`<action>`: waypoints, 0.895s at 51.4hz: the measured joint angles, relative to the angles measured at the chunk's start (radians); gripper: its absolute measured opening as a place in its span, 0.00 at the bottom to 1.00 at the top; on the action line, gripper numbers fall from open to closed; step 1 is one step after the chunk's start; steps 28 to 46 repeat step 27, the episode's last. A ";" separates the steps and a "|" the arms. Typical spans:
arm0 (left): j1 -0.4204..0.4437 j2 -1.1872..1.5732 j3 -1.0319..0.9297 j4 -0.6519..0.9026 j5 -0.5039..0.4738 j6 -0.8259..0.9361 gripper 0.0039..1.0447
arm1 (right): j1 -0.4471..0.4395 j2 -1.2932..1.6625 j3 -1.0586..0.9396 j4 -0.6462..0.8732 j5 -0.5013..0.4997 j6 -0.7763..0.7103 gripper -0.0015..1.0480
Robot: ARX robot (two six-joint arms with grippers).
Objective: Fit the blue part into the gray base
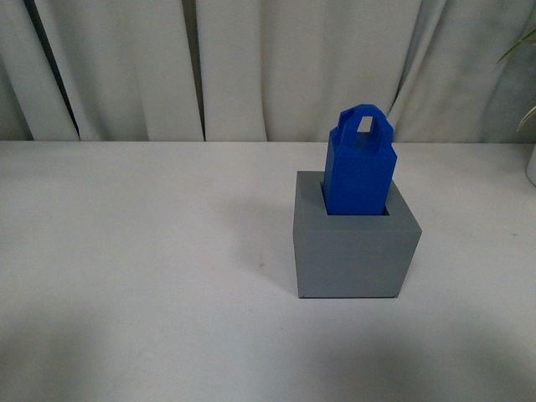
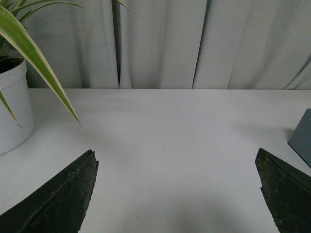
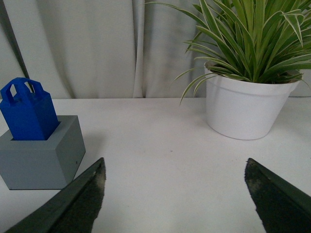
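The blue part [image 1: 358,167] stands upright in the socket of the gray base [image 1: 356,247] on the white table, right of centre in the front view, its loop handle up. Both also show in the right wrist view, the blue part [image 3: 28,110] seated in the gray base [image 3: 41,155]. My right gripper [image 3: 175,167] is open and empty, apart from the base. My left gripper [image 2: 176,158] is open and empty over bare table; only a corner of the gray base [image 2: 302,138] shows in its view. Neither arm shows in the front view.
A white pot with a striped green plant [image 3: 245,104] stands on the table in the right wrist view. Another white pot [image 2: 13,107] with long leaves is in the left wrist view. Pale curtains [image 1: 251,67] hang behind the table.
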 joint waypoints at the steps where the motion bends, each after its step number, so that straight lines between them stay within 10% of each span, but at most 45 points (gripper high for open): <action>1: 0.000 0.000 0.000 0.000 0.000 0.000 0.94 | 0.000 0.000 0.000 0.000 0.000 0.000 0.91; 46: 0.000 0.000 0.000 0.000 0.000 0.000 0.94 | 0.000 0.000 0.000 0.000 0.000 0.001 0.93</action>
